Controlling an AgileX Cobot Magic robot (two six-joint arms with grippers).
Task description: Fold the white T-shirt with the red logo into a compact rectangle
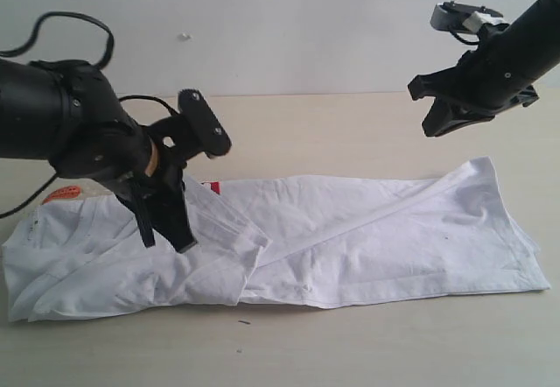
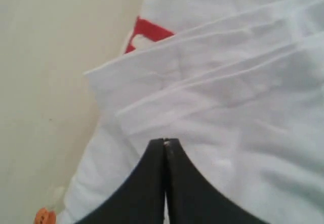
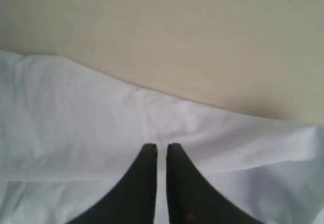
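1. Shirt: the white T-shirt [image 1: 350, 238] lies flat on the counter [image 1: 350, 133], doubled lengthwise into a long band that runs from the left of the exterior view to the right.
2. At the left end the cloth is bunched into several overlapping layers. One folded edge crosses the others at a slant.
3. My left tool [image 2: 165, 144] points down at that bunched left part, with its tips in the air above the fabric. The two fingers are pressed together. I see no cloth pinched between them.
4. The red logo [image 2: 152, 34] shows only as a small corner poking out from under a folded layer at the far edge of the shirt, just beyond my left tool.
5. An orange tag [image 1: 61, 194] sits at the shirt's far left end.
6. My right tool [image 3: 161, 148] hangs in the air above the far right of the shirt, well clear of it. Its fingers are drawn almost together with a thin slit between them, and they hold nothing.
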